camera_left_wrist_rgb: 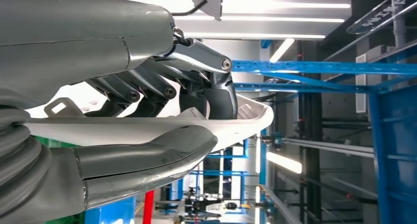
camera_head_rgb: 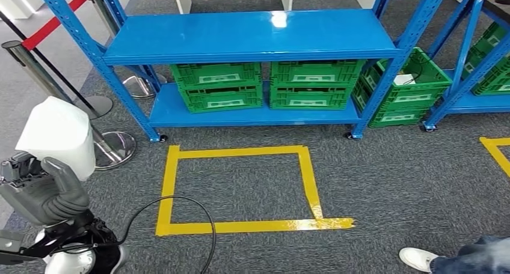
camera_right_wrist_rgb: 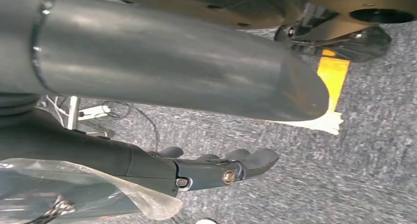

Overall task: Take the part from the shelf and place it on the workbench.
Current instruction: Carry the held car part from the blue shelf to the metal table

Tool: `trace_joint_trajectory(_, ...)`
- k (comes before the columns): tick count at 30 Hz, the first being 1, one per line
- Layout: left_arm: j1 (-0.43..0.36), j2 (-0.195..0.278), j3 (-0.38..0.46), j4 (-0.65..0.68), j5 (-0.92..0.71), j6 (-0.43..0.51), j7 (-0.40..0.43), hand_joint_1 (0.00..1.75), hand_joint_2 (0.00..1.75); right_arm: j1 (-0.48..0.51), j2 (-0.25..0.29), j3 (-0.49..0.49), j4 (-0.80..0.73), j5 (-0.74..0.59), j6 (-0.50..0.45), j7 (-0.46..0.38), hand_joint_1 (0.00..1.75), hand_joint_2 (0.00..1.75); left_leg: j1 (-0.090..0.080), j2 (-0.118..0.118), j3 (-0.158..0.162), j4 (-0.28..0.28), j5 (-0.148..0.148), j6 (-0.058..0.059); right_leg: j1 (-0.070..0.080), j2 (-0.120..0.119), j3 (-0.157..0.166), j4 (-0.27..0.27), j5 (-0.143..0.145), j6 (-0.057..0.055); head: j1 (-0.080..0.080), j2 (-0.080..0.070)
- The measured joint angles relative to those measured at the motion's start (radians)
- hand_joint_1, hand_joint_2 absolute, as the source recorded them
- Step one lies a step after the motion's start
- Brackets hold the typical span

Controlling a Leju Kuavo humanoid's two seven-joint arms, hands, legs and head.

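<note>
Here, left hand point(camera_head_rgb: 45, 193) gripping white part point(camera_head_rgb: 59, 136), its base hidden

The head view looks down and forward at the blue shelf point(camera_head_rgb: 249, 36). The left wrist view sits close behind its hand, sharing that shelf point(camera_left_wrist_rgb: 314, 67). The right wrist view faces carpet point(camera_right_wrist_rgb: 373, 150).

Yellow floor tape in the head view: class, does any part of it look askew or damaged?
Yes. The yellow tape square is untidy at its near right corner: the front strip overshoots the corner and ends in a ragged, wrinkled tail. The right side also slants rather than running straight. The other corners look neat.
</note>
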Motion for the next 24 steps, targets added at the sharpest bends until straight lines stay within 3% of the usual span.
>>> trace_joint_trajectory(2,0.001,0.0,0.004,0.0,-0.002,0.0,0.0,1.75,1.75,-0.001,0.002,-0.001,0.0,0.0,0.0,0.0,0.0,0.0,-0.003,-0.001,0.072,-0.121,0.032,0.012,0.002,0.001,-0.011,0.009,0.002,0.005,0.0,0.0)
trace_joint_trajectory(3,0.002,-0.001,0.005,0.0,-0.003,0.0,0.0,1.75,1.75,-0.001,0.003,-0.001,0.0,0.0,0.0,0.0,0.0,0.0,-0.005,-0.002,0.086,-0.153,0.035,0.018,0.003,0.001,-0.017,0.012,0.004,0.01,0.0,0.0)
trace_joint_trajectory(5,0.003,-0.002,0.005,0.001,-0.005,0.0,0.0,1.75,1.75,-0.002,0.005,-0.002,0.0,0.0,0.002,0.0,0.0,0.0,-0.007,-0.002,0.086,-0.172,0.031,0.026,0.004,0.001,-0.026,0.015,0.01,0.021,0.0,0.0)
trace_joint_trajectory(7,0.003,-0.004,0.006,0.001,-0.007,0.0,0.0,1.75,1.75,-0.001,0.006,-0.003,0.0,-0.002,0.01,-0.002,0.0,0.0,-0.001,0.0,0.084,-0.187,0.035,0.037,0.005,0.003,-0.041,0.027,-0.001,0.03,0.002,0.0)
trace_joint_trajectory(9,0.003,-0.007,0.007,0.002,-0.011,0.0,0.0,1.75,1.75,-0.001,0.006,-0.005,0.0,-0.006,0.03,-0.011,0.0,0.0,0.003,0.002,0.078,-0.196,0.043,0.049,0.004,0.007,-0.081,0.102,-0.051,0.039,0.006,0.0)
trace_joint_trajectory(11,0.004,-0.009,0.008,0.005,-0.016,0.0,0.0,1.75,1.75,-0.001,0.006,-0.01,0.0,-0.013,0.062,-0.028,0.0,0.0,0.002,0.001,0.066,-0.194,0.051,0.054,0.001,0.009,-0.144,0.24,-0.114,0.047,0.008,0.0)
trace_joint_trajectory(12,0.005,-0.009,0.008,0.008,-0.018,0.0,0.0,1.75,1.75,-0.001,0.006,-0.013,0.0,-0.016,0.078,-0.036,0.0,0.0,0.001,-0.002,0.061,-0.193,0.054,0.054,0.0,0.009,-0.167,0.292,-0.128,0.049,0.008,0.0)
trace_joint_trajectory(13,0.005,-0.01,0.009,0.01,-0.02,0.0,0.0,1.75,1.75,0.001,0.006,-0.016,0.0,-0.02,0.091,-0.043,0.0,0.0,0.001,-0.007,0.056,-0.191,0.057,0.053,0.0,0.009,-0.173,0.308,-0.123,0.05,0.008,0.0)
trace_joint_trajectory(14,0.005,-0.01,0.009,0.013,-0.021,0.0,-0.001,1.75,1.75,0.002,0.006,-0.019,-0.001,-0.022,0.099,-0.047,0.0,0.0,0.001,-0.013,0.053,-0.189,0.059,0.051,0.0,0.01,-0.158,0.282,-0.099,0.05,0.008,0.0)
trace_joint_trajectory(15,0.006,-0.01,0.01,0.015,-0.023,0.0,-0.001,1.75,1.75,0.004,0.006,-0.021,-0.001,-0.022,0.104,-0.051,0.0,0.0,0.001,-0.021,0.051,-0.188,0.062,0.049,-0.001,0.018,-0.123,0.218,-0.063,0.048,0.008,0.0)
trace_joint_trajectory(17,0.005,-0.01,0.011,0.017,-0.027,0.0,-0.003,1.75,1.75,0.005,0.005,-0.024,-0.003,-0.021,0.107,-0.054,0.0,0.0,-0.001,-0.038,0.044,-0.182,0.066,0.041,-0.005,0.059,-0.05,0.078,-0.014,0.042,0.007,0.0)
trace_joint_trajectory(19,0.003,-0.011,0.012,0.018,-0.03,0.0,-0.004,1.75,1.75,0.005,0.005,-0.025,-0.003,-0.019,0.108,-0.054,0.0,0.0,-0.002,-0.055,0.033,-0.177,0.075,0.03,-0.007,0.085,-0.021,0.019,-0.006,0.035,0.006,0.0)
trace_joint_trajectory(22,0.003,-0.011,0.019,0.018,-0.032,0.0,-0.011,1.75,1.75,0.006,0.005,-0.029,-0.003,-0.019,0.11,-0.053,0.0,0.0,0.001,-0.071,0.016,-0.168,0.078,0.012,-0.008,0.056,-0.021,0.017,0.006,0.018,0.006,0.0)
trace_joint_trajectory(24,0.002,-0.011,0.027,0.018,-0.033,0.0,-0.016,1.75,1.75,0.006,0.005,-0.031,-0.003,-0.018,0.111,-0.052,0.0,0.0,0.002,-0.047,-0.015,-0.098,0.03,0.002,-0.011,0.032,-0.027,0.014,0.014,0.008,0.0,0.0)
